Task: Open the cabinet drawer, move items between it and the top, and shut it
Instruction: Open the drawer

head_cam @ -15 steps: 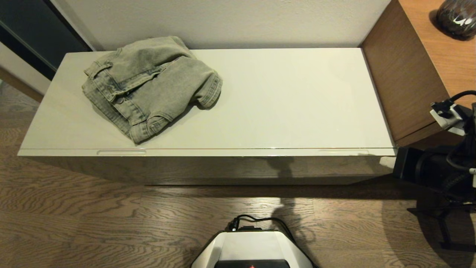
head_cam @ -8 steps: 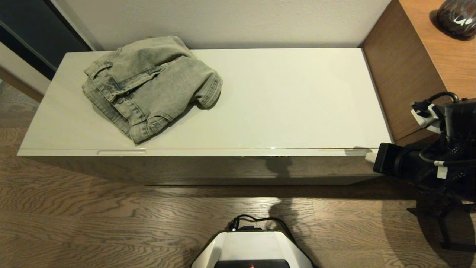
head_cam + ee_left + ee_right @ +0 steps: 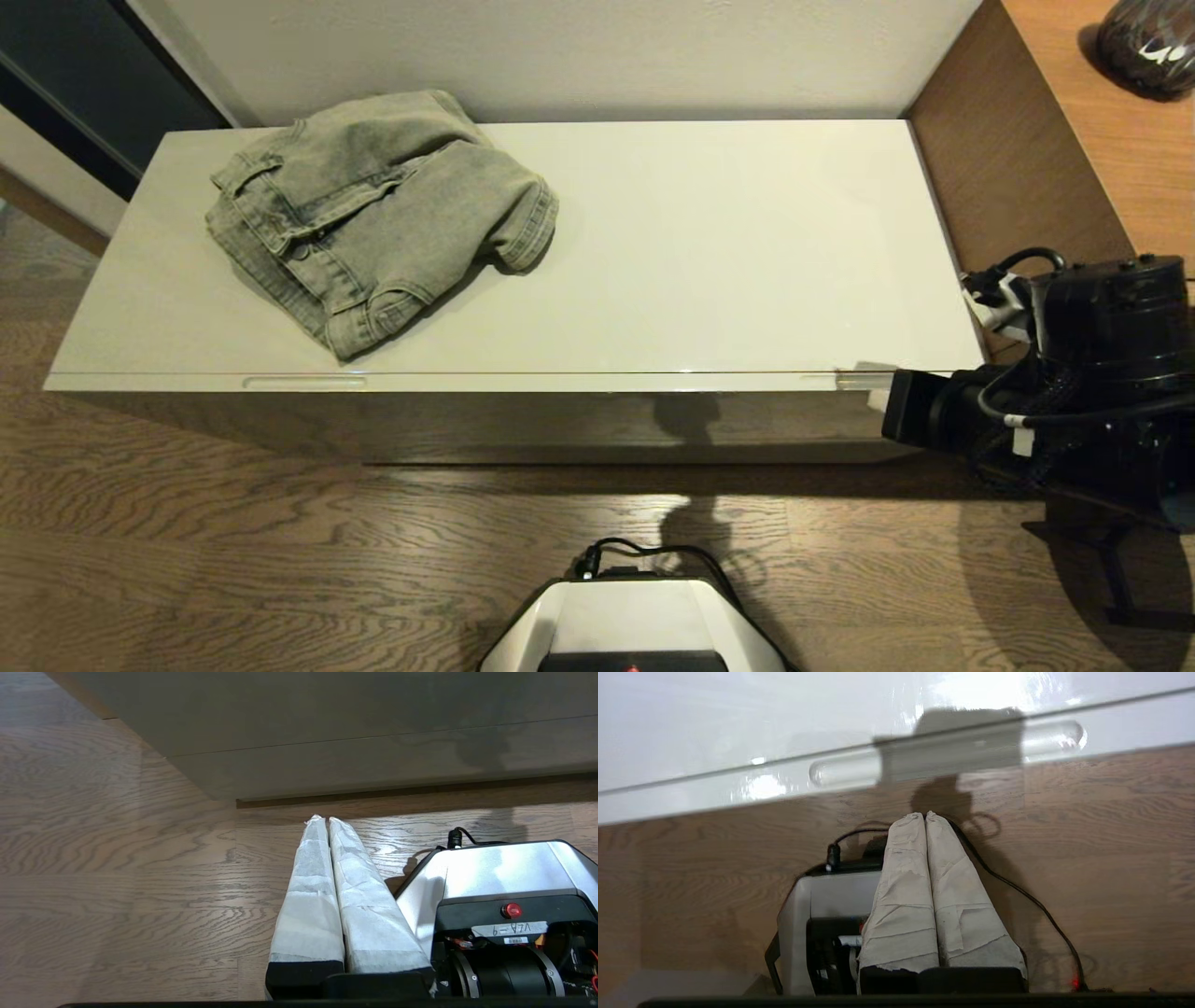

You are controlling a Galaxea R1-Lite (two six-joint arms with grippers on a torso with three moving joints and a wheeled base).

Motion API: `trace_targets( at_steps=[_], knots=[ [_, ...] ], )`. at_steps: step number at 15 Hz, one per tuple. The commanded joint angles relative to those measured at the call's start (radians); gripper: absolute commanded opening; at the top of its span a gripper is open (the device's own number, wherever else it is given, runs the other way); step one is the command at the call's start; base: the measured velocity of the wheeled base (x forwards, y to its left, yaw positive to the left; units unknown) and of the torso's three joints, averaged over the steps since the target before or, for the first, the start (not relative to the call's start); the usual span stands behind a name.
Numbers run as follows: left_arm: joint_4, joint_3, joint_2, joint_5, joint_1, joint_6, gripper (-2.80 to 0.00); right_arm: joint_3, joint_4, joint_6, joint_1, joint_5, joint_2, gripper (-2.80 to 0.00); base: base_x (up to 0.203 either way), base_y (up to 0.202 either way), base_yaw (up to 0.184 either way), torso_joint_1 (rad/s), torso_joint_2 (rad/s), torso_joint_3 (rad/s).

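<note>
A faded grey-green denim garment lies bunched on the left of the glossy cream top. No white cloth shows. The cabinet drawer is closed, with slim handle recesses at left and right. My right gripper is shut and empty, its tips just in front of the right recess; in the right wrist view the gripper's tips show over the wood floor just below it. My left gripper is shut and empty, low over the floor before the cabinet, out of the head view.
Taller brown wood-grain furniture abuts the cabinet's right end, with a dark vase on it. My base stands on the wood floor in front. A wall runs behind the cabinet.
My right arm has swung left along the cabinet's front edge, bringing its shut gripper up to the right handle recess. The garment and drawer have not moved.
</note>
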Motion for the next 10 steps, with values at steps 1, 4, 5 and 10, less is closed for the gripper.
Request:
trace_targets(
  at_steps=[1,4,5,10],
  knots=[
    [0.0,0.0,0.0,0.0,0.001,0.001,-2.8,0.006,-0.045,0.003,0.001,-0.001,0.045,-2.8,0.0,0.0,0.0,0.0,0.0,0.0],
    [0.0,0.0,0.0,0.0,0.001,0.001,-2.8,-0.004,-0.119,0.002,-0.005,0.0,0.108,-2.8,0.0,0.0,0.0,0.0,0.0,0.0],
    [0.0,0.0,0.0,0.0,0.001,0.001,-2.8,-0.01,-0.136,0.001,-0.007,0.001,0.111,-2.8,0.0,0.0,0.0,0.0,0.0,0.0],
    [0.0,0.0,0.0,0.0,0.001,0.001,-2.8,-0.007,-0.172,-0.003,-0.014,0.0,0.141,-2.8,0.0,0.0,0.0,0.0,0.0,0.0]
  ],
)
